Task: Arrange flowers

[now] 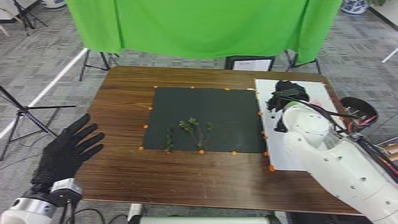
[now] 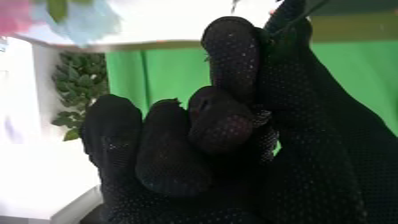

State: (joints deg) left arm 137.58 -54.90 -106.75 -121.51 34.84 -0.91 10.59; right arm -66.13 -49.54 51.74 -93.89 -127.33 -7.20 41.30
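Observation:
Over the far part of the white sheet (image 1: 281, 156), at the table's right side, is my right hand (image 1: 289, 92). In the right wrist view my right hand (image 2: 222, 125) has curled fingers, with a thin dark stem (image 2: 306, 14) pinched at the fingertips. Several green sprigs (image 1: 191, 130) lie on the near part of the black mat (image 1: 178, 100). Blurred pink (image 2: 16, 17) and pale blue petals (image 2: 84, 21) show beyond the fingers in the wrist view. My left hand (image 1: 62, 157) is beside the table's left edge, fingers straight and spread.
Orange markers (image 1: 272, 168) line the mat and sheet on the brown table (image 1: 187, 182). A green cloth (image 1: 204, 30) hangs behind the far edge. A dark round object (image 1: 358, 107) stands off the right edge. Leafy greenery (image 2: 80, 87) is behind the hand in the wrist view.

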